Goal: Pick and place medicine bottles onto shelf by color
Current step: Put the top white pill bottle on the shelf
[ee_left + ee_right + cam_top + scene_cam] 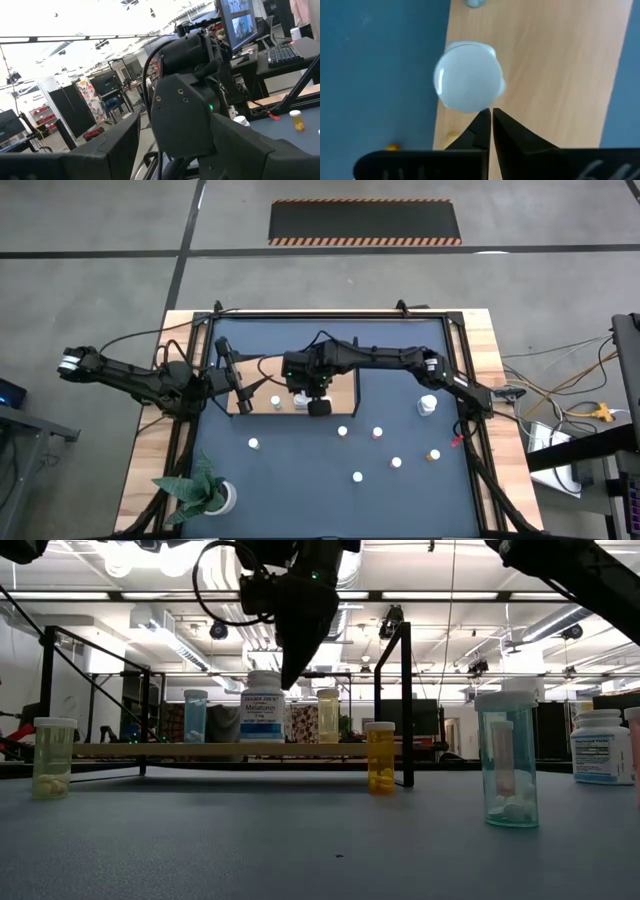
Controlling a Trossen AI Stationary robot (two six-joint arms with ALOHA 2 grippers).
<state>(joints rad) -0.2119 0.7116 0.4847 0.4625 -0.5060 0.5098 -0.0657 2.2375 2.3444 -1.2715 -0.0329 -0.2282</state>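
Here the right gripper (491,116) hangs over the shelf (555,65), its two fingers pressed together with nothing between them, the tips just beside a large white-capped bottle (467,76) that stands on the board (labelled, as the low view shows (264,708)). The left gripper (238,392), at nine o'clock from the shelf (345,385), waits with fingers partly open and empty. Other small bottles stand scattered on the blue tabletop (300,480) toward five o'clock, one orange-bodied (434,454).
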